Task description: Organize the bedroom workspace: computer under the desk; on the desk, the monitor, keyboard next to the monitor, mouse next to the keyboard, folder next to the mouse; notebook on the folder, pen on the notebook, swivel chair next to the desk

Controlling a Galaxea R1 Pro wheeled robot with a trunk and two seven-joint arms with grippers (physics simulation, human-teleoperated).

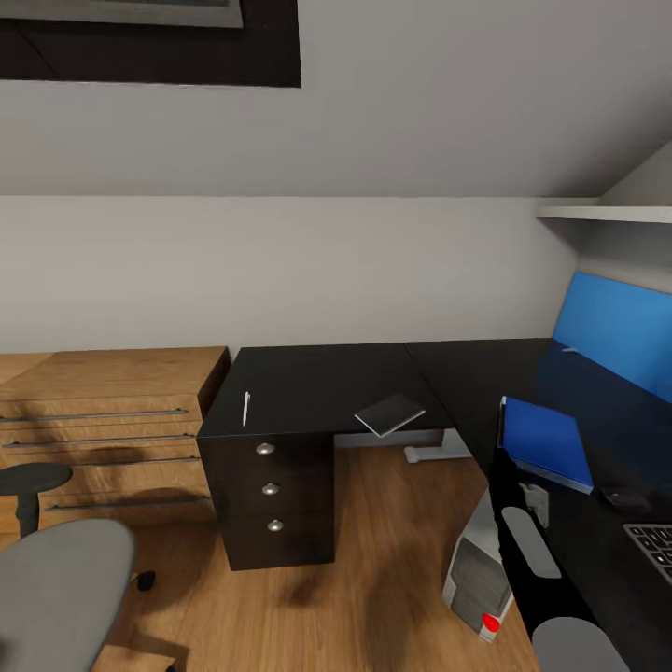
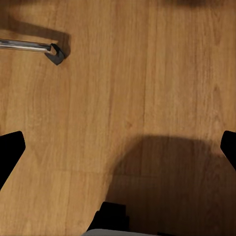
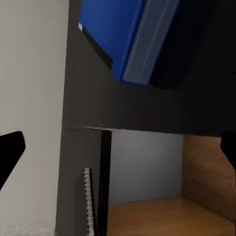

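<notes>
Roughly: pen [image 1: 246,408] lengthwise front-to-back

You're facing a pale grey wall [image 1: 308,271] under a sloped ceiling. Warm wood-plank floor [image 1: 383,560] runs below. A light wooden dresser [image 1: 103,420] with long metal handles stands just beside the black drawer unit [image 1: 269,495]. A white shelf [image 1: 607,213] juts out upper right.

No readable text anywhere; the keyboard [image 1: 653,546] keys look too small to tell.
</notes>
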